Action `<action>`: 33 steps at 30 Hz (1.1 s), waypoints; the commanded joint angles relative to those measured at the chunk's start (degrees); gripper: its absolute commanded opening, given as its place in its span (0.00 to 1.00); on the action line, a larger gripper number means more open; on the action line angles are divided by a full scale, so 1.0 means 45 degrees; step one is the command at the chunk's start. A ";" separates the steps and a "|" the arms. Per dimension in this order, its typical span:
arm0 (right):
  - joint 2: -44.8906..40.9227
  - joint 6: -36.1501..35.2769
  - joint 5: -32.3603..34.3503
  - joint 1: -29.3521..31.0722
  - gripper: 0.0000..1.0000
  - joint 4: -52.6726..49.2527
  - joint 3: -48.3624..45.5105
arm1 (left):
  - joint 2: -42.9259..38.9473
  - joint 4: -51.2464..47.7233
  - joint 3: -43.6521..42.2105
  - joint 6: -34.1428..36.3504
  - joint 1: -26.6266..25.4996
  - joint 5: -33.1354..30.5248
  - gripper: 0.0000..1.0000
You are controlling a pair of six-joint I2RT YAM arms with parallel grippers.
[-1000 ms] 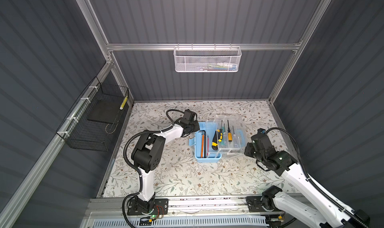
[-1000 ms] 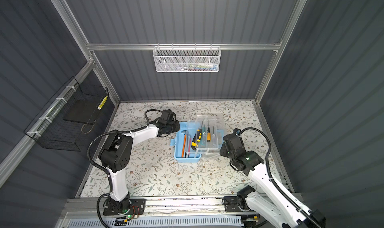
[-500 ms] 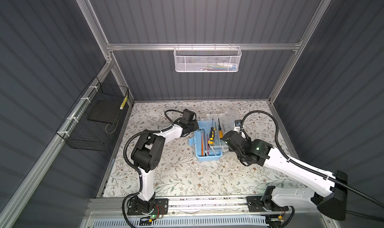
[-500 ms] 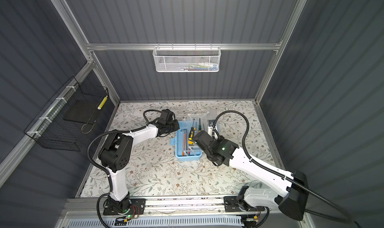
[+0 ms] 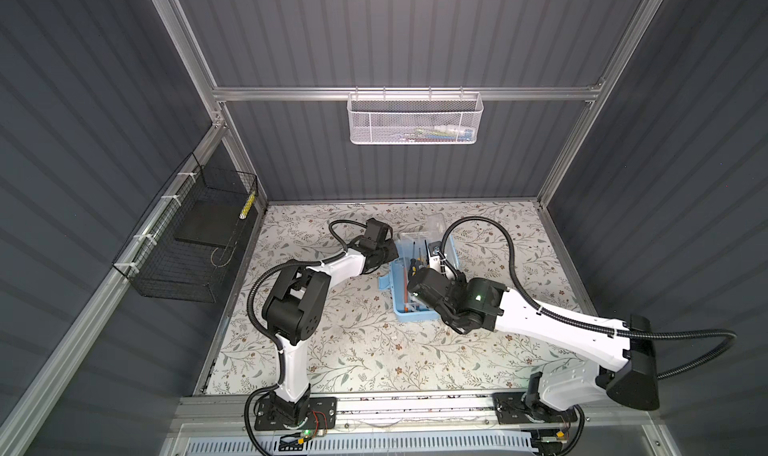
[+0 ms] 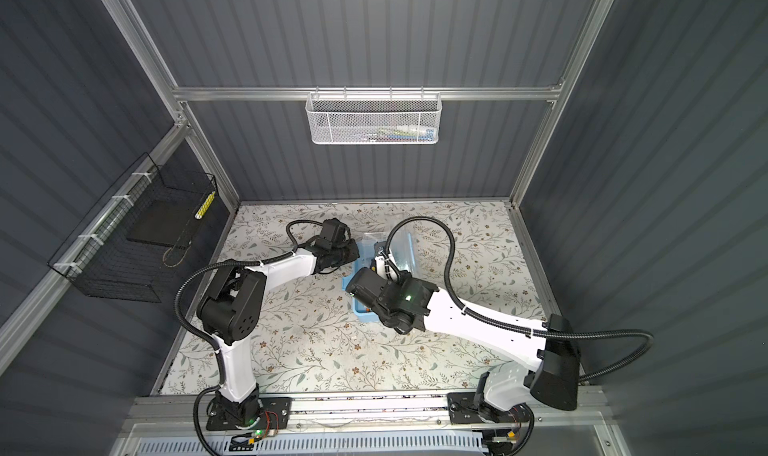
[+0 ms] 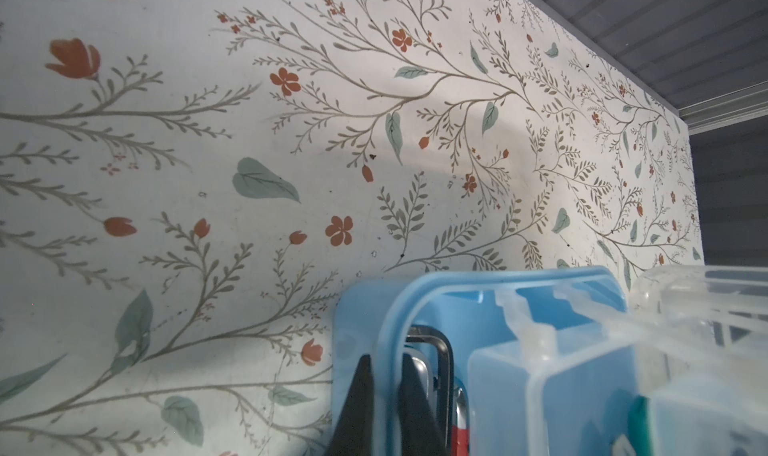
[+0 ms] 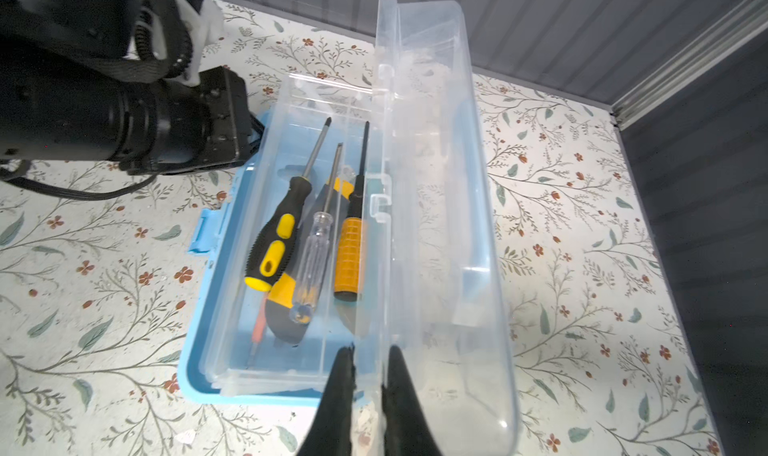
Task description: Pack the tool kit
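Dark slatted walls (image 5: pixel 374 38), floral worktop (image 5: pixel 353 350). The tool kit box (image 8: pixel 257 398) sits mid-worktop. Its long axis runs straight away from the right end effector (image 8: pixel 370 352) toward the back wall, and its near short end is directly below that end effector. The clear lid (image 8: pixel 440 184) is raised, standing roughly upright along one long side. Right end effector is closed, pinching the near end of the lid's rim. Three screwdrivers (image 8: pixel 313 258) lie in the inner tray (image 8: pixel 299 362) parallel to the long axis, tips pointing away from the right end effector and grips toward it. The utility knife (image 8: pixel 286 296) is under them, mostly covered. Left end effector (image 7: pixel 387 362) is at the box's far end, clamped on the light-blue rim (image 7: pixel 395 325), which runs between its fingers. The hex keys (image 7: pixel 442 350) are just behind it, only their bends visible. In both top views the right wrist (image 5: pixel 457 296) covers most of the box and hides its own fingers. There's an orange item (image 8: pixel 258 329) below the tray, can't identify it.
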 commanded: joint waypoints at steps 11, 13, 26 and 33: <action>-0.0280 -0.0768 -0.3776 0.0357 0.43 0.2177 0.0682 | -0.0387 0.0589 -0.0173 -0.0504 -0.0361 0.0609 0.00; -0.0633 -0.0615 -0.4205 0.0012 0.43 0.2209 0.0460 | -0.0454 0.0578 -0.0178 -0.0525 -0.0359 0.0476 0.00; -0.2299 -0.0047 -0.6400 -0.2244 0.45 0.3652 -0.2112 | -0.1067 -0.0284 0.0452 0.0016 -0.0241 -0.0432 0.48; -0.2205 -0.0030 -0.6882 -0.2649 0.44 0.3908 -0.2523 | -0.1731 -0.0830 0.0218 0.0220 -0.0034 -0.1065 0.51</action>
